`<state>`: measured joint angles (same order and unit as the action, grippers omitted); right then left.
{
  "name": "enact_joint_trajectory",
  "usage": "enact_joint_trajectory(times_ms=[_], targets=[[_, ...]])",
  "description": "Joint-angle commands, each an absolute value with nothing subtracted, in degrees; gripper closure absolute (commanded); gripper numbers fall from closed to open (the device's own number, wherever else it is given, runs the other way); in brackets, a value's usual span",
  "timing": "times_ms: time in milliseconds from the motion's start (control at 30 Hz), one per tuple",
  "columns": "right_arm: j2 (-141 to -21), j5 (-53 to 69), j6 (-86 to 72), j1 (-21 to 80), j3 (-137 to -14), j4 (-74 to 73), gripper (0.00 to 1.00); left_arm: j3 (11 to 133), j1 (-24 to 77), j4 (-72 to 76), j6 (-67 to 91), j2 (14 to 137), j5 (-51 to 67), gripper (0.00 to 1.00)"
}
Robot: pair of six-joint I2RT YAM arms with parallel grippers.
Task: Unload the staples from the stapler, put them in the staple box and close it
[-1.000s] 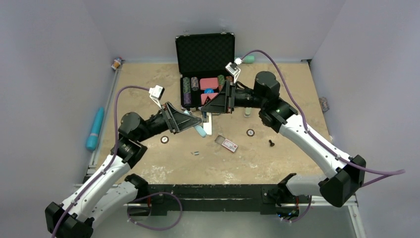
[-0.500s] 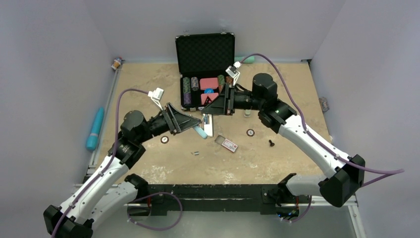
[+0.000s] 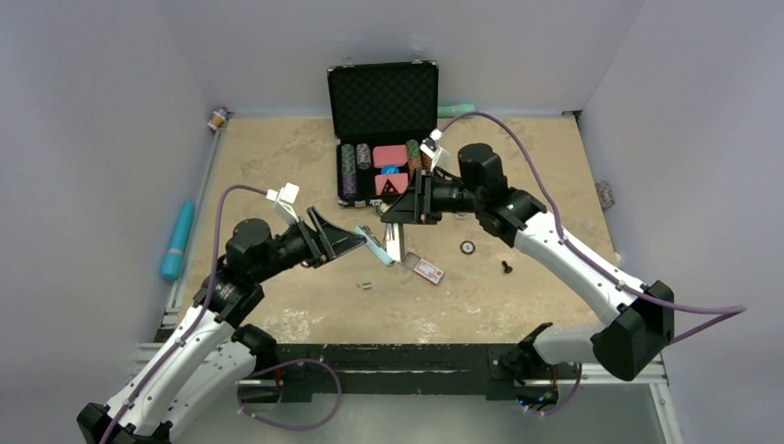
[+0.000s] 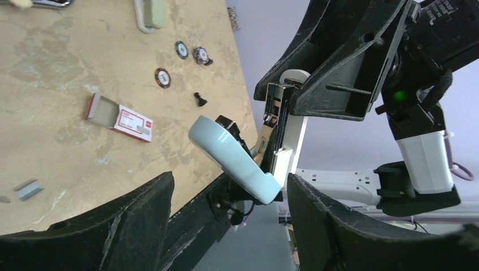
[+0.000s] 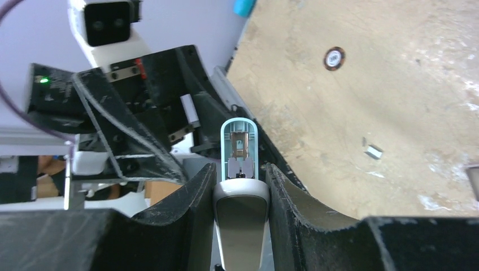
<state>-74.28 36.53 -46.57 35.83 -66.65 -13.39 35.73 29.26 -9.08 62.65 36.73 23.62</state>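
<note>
The sandy tabletop [image 3: 277, 157] lies in the middle of the top view. A black case [image 3: 384, 92] stands open at its far middle, with its lid upright. Inside are stacks of poker chips [image 3: 349, 168] and red card decks [image 3: 391, 154].

Both arms reach in toward the centre and meet over the tabletop just in front of the case. Between them they hold a small stapler [image 3: 386, 242] clear of the surface, hinged open.

Our right claw [image 5: 240, 169] is clamped on the stapler's white base [image 5: 240, 220], with a finger pressed against each side. The pale blue top [image 4: 234, 161] swings away from the base. Its underside and metal insert face the right wrist camera.

Our left claw [image 4: 230, 178] has its fingers well apart with the blue top lying between them. We cannot tell whether they press on it.

A small red-and-white box [image 3: 425, 269] lies flat on the tabletop, near the stapler on its near right. Its grey tray has slid partway out. To the right of the box are a loose poker chip [image 3: 468, 247] and a tiny black pawn-shaped piece [image 3: 507, 267], set a little apart.

The staples [image 3: 366, 286] are a short silver-grey strip lying flat on the tabletop. They sit near the stapler on its near side, left of the box and apart from it. We cannot tell whether any remain in the magazine.
</note>
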Motion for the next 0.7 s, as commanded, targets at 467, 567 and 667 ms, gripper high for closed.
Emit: enact_joint_trajectory(times_ms=[467,567,667], targets=[[-83.15,31.27,-37.51,38.89,-63.77,-17.81,1.0,40.91,28.87,-20.39,57.66,41.85,11.75,0.49],[-84.56,31.38,-37.83,39.91,-63.55,-16.94,1.0,40.7,28.92,-20.48,57.95,45.4,9.81,0.58],[-85.5,31.94,-37.68,40.14,-63.8,-16.25,1.0,41.32,28.92,-19.22,57.05,50.59,11.4,0.67]])
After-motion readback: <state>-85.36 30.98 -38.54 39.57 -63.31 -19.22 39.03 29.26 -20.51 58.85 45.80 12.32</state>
